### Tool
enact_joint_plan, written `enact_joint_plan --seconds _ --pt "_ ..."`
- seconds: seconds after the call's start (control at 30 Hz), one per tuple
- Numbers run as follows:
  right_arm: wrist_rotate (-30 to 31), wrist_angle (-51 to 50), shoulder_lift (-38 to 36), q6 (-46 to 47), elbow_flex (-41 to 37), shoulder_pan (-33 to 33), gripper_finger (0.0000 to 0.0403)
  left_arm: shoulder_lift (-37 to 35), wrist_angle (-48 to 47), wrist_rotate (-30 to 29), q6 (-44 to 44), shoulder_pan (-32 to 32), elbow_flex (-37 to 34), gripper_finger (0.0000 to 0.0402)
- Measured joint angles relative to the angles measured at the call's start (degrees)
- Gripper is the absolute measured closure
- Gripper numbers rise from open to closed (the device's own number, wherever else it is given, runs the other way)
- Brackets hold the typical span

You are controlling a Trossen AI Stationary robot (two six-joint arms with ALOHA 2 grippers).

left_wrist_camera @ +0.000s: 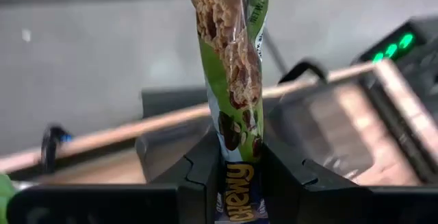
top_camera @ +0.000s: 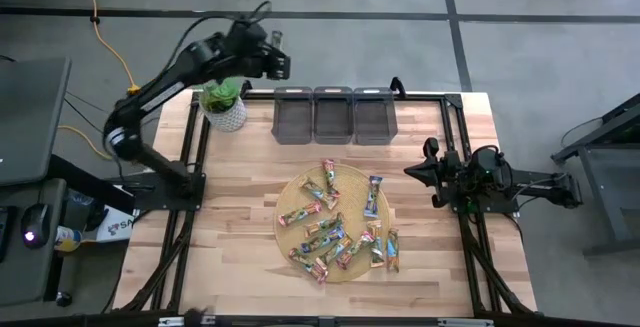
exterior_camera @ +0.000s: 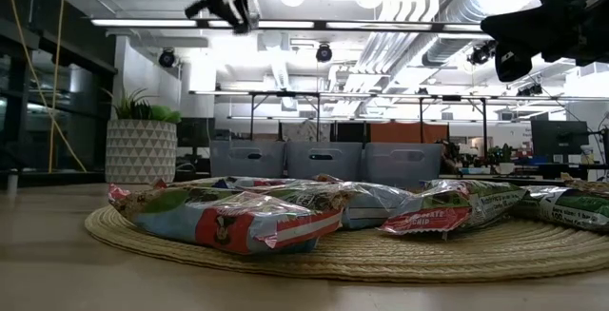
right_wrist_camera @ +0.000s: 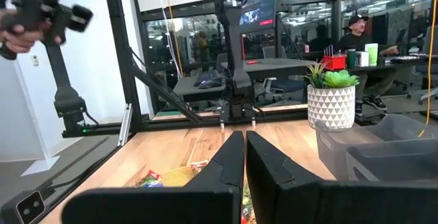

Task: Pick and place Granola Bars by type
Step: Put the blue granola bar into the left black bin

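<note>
Wooden table (top_camera: pixel 240 217), seemingly open-plan office behind

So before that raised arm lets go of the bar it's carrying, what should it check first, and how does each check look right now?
1. Bar held firmly: ok. The left gripper is shut on a green granola bar.
2. Gripper above a bin: not ok. In the high view the left gripper sits up and to the left of the three grey bins, not over one.
3. Right bin for this type: cannot tell; the bins look empty.
4. Right arm out of the way: ok. The right gripper waits at the table's right edge, shut.
5. More bars to sort: ok. Many lie on the woven mat.
</note>
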Motion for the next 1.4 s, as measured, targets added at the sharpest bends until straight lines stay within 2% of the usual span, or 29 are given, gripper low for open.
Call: enact_joint_plan --seconds 0.17,0.37,0.53,0.77,1.17,1.4 --pt "-0.02 -0.02 0.00 0.00 0.00 -0.01 0.0402 8.78 -3.47 7.25 -2.24 2.02 0.61 0.0319" --pt "-0.02 0.00 0.00 0.00 0.00 0.00 0.0402 18.01 -5.43 8.02 -4.65 1.09 0.61 0.0319" --pt "-0.02 0.00 0.00 0.00 0.00 -0.01 0.0402 22.86 -7.11 7.49 -7.86 -0.51 0.52 0.0319" --pt "-0.02 -0.10 0.02 0.00 0.00 -0.01 0.0402 23.65 -5.79 4.24 -13.61 -1.50 -4.82 0.0319" --pt "-0.02 -0.04 0.02 0.00 0.00 0.00 0.0402 23.59 4.49 4.78 -15.45 -0.79 -13.43 0.0318" --pt "-0.02 -0.06 0.02 0.00 0.00 0.01 0.0402 23.56 5.68 4.60 -18.24 -0.20 -16.94 0.0306"
